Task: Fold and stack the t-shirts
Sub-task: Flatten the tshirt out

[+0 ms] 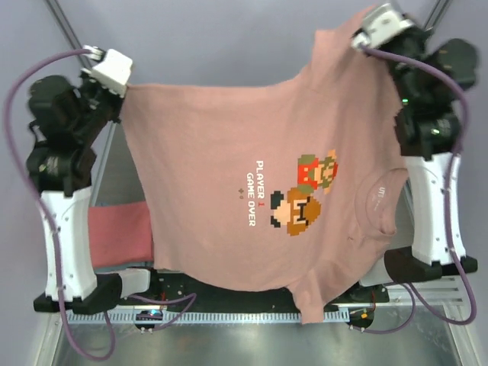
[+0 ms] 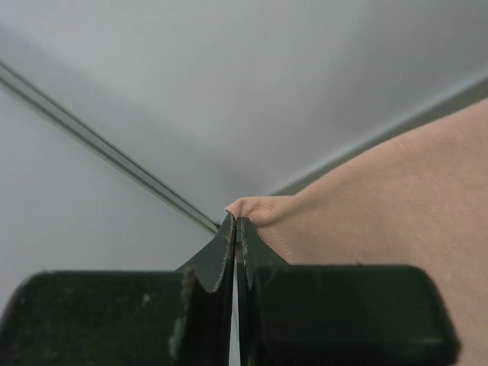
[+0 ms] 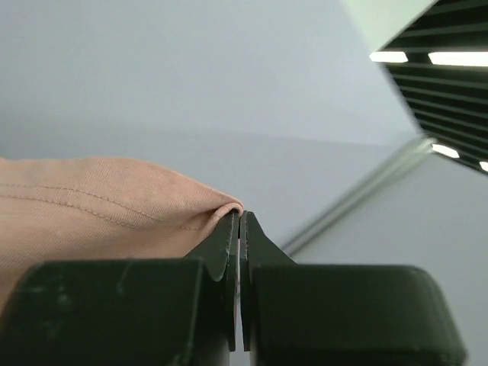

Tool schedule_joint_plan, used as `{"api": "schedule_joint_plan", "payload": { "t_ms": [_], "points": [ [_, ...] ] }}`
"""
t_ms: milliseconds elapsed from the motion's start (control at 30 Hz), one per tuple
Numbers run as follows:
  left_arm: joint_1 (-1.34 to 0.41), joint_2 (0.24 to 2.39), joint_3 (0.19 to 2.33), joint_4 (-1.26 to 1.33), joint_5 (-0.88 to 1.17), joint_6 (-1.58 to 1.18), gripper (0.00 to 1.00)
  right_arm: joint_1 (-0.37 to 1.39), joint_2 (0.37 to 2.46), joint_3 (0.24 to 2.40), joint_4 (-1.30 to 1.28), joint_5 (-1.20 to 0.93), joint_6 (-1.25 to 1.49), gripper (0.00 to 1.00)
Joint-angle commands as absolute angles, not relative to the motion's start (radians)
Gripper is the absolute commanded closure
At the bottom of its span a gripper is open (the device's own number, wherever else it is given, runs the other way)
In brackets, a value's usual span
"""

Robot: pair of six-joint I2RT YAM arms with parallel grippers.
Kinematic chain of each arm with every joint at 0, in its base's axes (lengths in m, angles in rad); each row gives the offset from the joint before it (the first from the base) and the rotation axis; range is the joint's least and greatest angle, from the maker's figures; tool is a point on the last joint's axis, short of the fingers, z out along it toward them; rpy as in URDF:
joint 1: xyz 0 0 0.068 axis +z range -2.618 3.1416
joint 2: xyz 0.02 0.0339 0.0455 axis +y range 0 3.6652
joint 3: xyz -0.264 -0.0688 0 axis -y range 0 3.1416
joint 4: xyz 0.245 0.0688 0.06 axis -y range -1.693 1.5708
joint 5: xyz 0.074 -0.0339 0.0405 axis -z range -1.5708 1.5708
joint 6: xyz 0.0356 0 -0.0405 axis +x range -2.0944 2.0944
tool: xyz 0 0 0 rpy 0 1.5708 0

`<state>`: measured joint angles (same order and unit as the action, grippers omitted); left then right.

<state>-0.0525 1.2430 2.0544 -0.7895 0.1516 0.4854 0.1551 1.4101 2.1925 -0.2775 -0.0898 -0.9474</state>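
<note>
The pale dusty-pink t-shirt (image 1: 221, 137) with a pixel graphic and "PLAYER 1 GAME OVER" text hangs spread in the air between both raised arms, collar toward the right. My left gripper (image 1: 124, 93) is shut on its upper left hem corner, seen pinched in the left wrist view (image 2: 236, 223). My right gripper (image 1: 364, 40) is shut on the upper right corner, seen in the right wrist view (image 3: 240, 216). The shirt cloth shows beside each pair of jaws (image 2: 381, 206) (image 3: 91, 198). A coral-red t-shirt (image 1: 118, 232) lies on the table at the lower left, partly hidden by the hanging shirt.
The arm bases (image 1: 72, 290) (image 1: 431, 259) stand at the near edge beside a ruler-like rail (image 1: 229, 316). Purple cables (image 1: 23, 84) loop off both arms. The hanging shirt hides most of the table.
</note>
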Motion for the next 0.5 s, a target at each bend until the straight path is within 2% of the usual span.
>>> {"api": "schedule_joint_plan", "payload": {
  "t_ms": [0, 133, 267, 333, 467],
  "points": [
    [-0.051, 1.302, 1.889, -0.753, 0.182, 0.535, 1.00, 0.155, 1.442, 1.937, -0.247, -0.176, -0.977, 0.99],
    [-0.055, 1.379, 1.642, -0.687, 0.224, 0.515, 1.00, 0.155, 1.463, 1.642, -0.166, -0.189, -0.983, 0.99],
    [-0.058, 1.564, 1.575, -0.621, 0.233, 0.538, 1.00, 0.155, 1.586, 1.464, -0.111, -0.160, -0.997, 0.99],
    [-0.060, 1.719, 1.632, -0.623, 0.219, 0.538, 1.00, 0.153, 1.698, 1.469, -0.092, -0.135, -1.000, 0.99],
    [-0.060, 1.945, 1.804, -0.653, 0.186, 0.505, 1.00, 0.153, 1.925, 1.670, -0.080, -0.039, -0.948, 0.99]
  ]
}}
